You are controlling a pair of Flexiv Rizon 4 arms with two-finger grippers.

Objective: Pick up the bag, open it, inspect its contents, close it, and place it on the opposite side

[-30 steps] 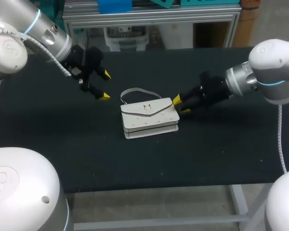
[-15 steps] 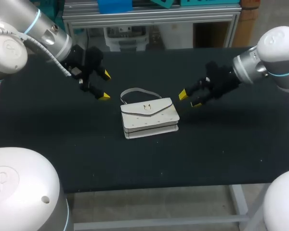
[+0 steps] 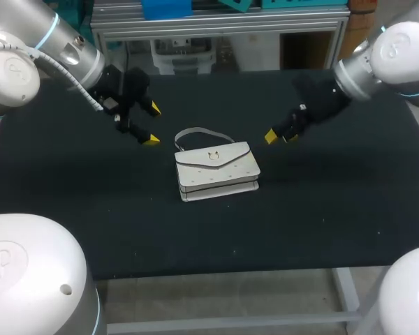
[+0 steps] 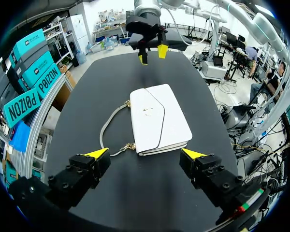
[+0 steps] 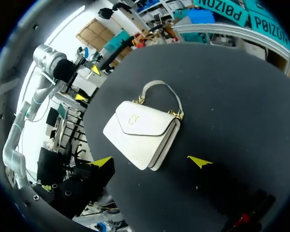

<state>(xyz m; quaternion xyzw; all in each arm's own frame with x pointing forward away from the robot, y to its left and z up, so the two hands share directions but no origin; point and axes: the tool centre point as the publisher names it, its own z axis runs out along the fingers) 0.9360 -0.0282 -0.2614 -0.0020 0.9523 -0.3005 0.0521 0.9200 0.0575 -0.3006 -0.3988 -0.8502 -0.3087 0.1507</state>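
Dark worktop [image 3: 321,216]: the right pincer [image 3: 279,137] (released, like the left pincer [image 3: 152,123]) is drawn back from the bag [image 3: 216,171], which is left ungrasped.

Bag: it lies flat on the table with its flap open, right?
No. The bag does lie flat on the table, but its flap is shut, not open, as the head view shows.
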